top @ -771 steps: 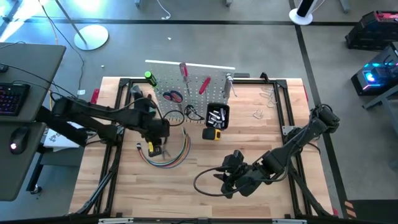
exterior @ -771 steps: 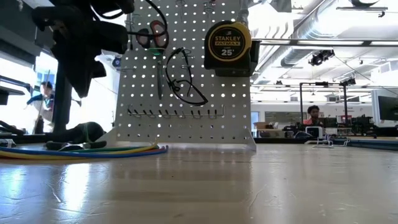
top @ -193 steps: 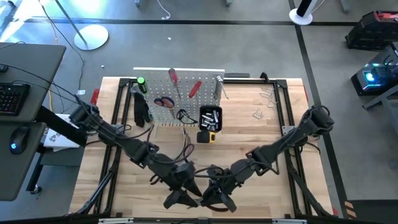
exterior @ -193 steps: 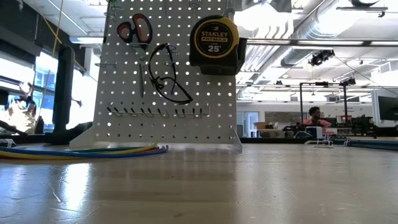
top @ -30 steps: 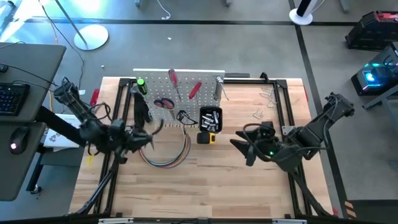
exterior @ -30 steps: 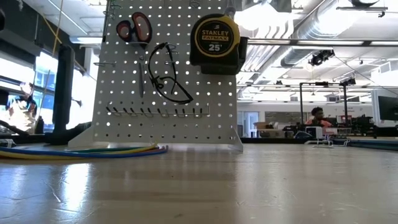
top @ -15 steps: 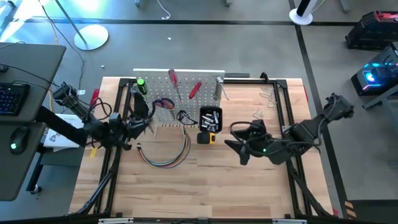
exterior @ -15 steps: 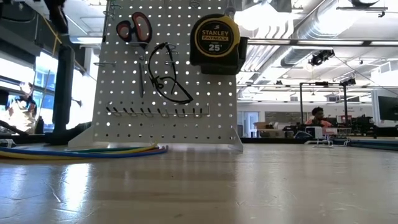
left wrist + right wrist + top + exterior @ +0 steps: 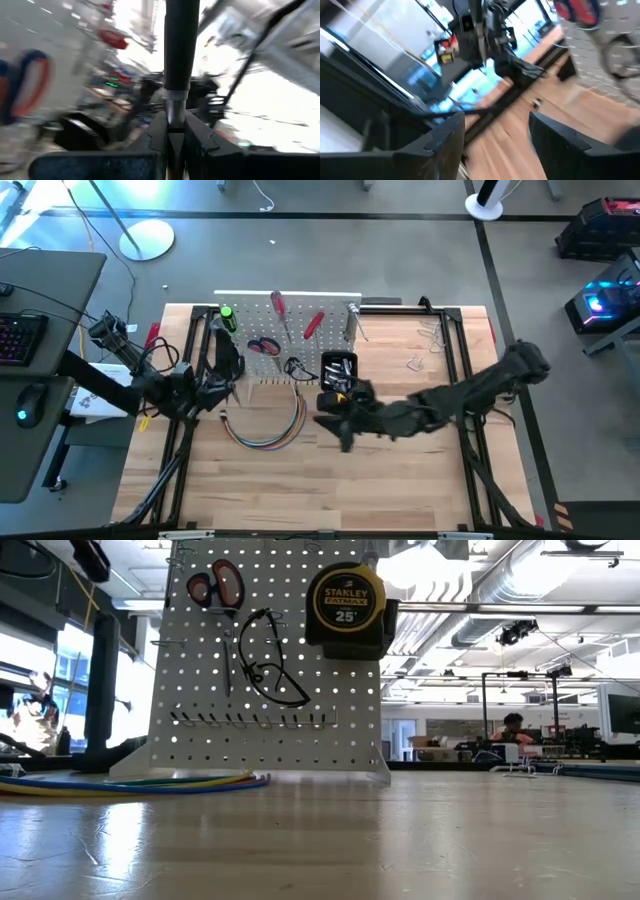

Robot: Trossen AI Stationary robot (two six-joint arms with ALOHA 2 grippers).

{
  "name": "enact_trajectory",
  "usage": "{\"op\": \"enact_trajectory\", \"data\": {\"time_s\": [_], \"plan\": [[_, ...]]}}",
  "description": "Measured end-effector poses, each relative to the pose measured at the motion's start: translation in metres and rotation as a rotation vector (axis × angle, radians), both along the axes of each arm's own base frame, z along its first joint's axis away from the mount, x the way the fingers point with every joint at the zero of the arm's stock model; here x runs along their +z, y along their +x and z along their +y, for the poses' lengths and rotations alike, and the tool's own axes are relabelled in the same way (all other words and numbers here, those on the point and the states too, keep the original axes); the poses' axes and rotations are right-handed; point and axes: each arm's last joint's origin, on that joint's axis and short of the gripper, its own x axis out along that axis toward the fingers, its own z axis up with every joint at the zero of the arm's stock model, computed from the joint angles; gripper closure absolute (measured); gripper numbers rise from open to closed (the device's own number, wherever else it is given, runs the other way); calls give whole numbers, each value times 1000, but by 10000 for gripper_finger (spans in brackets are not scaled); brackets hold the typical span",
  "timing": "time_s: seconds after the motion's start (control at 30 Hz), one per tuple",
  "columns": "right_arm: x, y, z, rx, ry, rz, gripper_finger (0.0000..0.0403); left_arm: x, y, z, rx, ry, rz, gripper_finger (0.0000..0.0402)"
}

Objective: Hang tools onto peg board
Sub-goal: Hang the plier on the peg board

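The white perforated peg board stands upright at the far side of my wooden table, and much of the hanging looks done. On it I see the red-handled scissors, the black-framed safety glasses, the yellow and black tape measure, a green-handled screwdriver, two red-handled screwdrivers and a silver wrench. The small black bin fixed to the board holds silvery pieces.

My left gripper is clamped on a slim tool with a round black handle and a metal collar; I cannot tell which tool it is. From above, that gripper sits just beside the board's left edge, and I judge this piece is about to go to my right gripper.

My right gripper has its fingers apart with nothing between them, and hovers high near the front of the bin and tape measure.

Still left, as I judge it: the metal clamps lying on the table well to the right of the board. The curved bundle of coloured cables lies in front of the board.
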Motion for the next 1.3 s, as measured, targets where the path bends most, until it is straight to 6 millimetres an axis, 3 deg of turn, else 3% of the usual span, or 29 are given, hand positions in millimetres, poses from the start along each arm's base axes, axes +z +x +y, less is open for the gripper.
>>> {"op": "enact_trajectory", "data": {"time_s": [0.13, 0.33, 0.43, 0.6, 0.87, 1.1, 1.3], "plan": [[-16, 39, -6, 11, 77, -128, 190, 1, -2, -4, -92, -1, -26, 376], [-51, 86, -12, 12, 148, -300, 191, -2, -1, -6, -49, 103, 16, 376], [-62, 104, -11, 9, 134, -280, 191, -4, 0, -6, -51, 113, 32, 376], [-59, 129, -9, 39, 102, -204, 191, -8, 1, -8, -71, 99, 69, 376], [-40, 135, -15, -2, -58, -34, 203, -8, 1, -7, -36, 93, 75, 376], [-44, 146, -43, -15, -11, -52, 203, -11, 5, -10, -62, 77, 90, 376], [-39, 149, -52, 14, -18, -109, 203, -4, 23, -20, -35, 123, 139, 376]]}}
